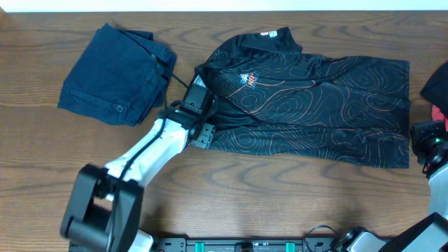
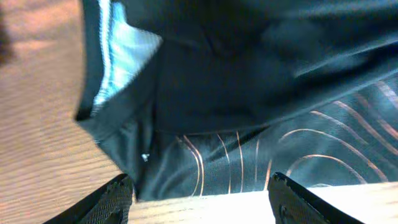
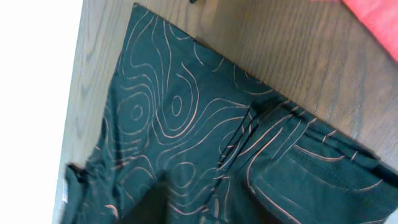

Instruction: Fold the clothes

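The black jersey with thin orange contour lines lies spread on the table, collar at the left, a small logo on the chest. My left gripper is over its left sleeve edge. In the left wrist view the jaws are open and empty, with the jersey's edge just beyond the fingertips. My right gripper is by the jersey's right edge. In the right wrist view its fingers are blurred dark shapes set apart over the jersey, gripping nothing.
A folded navy denim garment with a button lies at the back left, close to my left arm. A red garment lies at the right edge; it also shows in the right wrist view. The table's front edge is well away from the jersey.
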Controlling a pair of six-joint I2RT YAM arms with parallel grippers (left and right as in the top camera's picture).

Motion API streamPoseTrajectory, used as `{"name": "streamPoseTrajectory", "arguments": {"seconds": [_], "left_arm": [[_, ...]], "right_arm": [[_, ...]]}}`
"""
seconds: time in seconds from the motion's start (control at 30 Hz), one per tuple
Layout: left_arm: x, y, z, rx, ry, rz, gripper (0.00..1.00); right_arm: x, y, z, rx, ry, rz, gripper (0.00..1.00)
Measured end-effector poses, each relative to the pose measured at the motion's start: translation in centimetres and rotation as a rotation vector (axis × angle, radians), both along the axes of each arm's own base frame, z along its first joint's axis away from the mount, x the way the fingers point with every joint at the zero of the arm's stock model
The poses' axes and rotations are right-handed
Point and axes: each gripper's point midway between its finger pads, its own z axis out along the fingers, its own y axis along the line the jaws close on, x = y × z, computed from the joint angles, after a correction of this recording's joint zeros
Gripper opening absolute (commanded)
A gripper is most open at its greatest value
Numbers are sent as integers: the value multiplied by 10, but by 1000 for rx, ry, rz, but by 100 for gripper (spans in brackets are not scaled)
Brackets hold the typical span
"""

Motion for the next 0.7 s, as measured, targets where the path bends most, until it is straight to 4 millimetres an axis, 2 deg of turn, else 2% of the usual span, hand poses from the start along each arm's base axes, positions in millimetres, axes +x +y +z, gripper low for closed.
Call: {"name": "streamPoseTrajectory", "arguments": {"seconds": [0.13,0.23,0.3,0.4,0.57,0.7], "left_arm": [[-1,2,-10,16,20,2,72],[0,2,-10,21,20,3,71],[0,2,-10,22,19,3,71],[0,3,-10,24,17,5,72],[0,3,-10,24,17,5,71],[0,3,-10,24,17,5,71]], "right_arm": [[-3,1,-3,-17,25,24,51],[-17,9,-16,9,103,35,51],[-33,14,-29,28,191,24,47],[-49,10,-44,17,293,-3,41],[-49,5,-70,27,353,17,39],[-36,5,-86,39,327,80,35]]}}
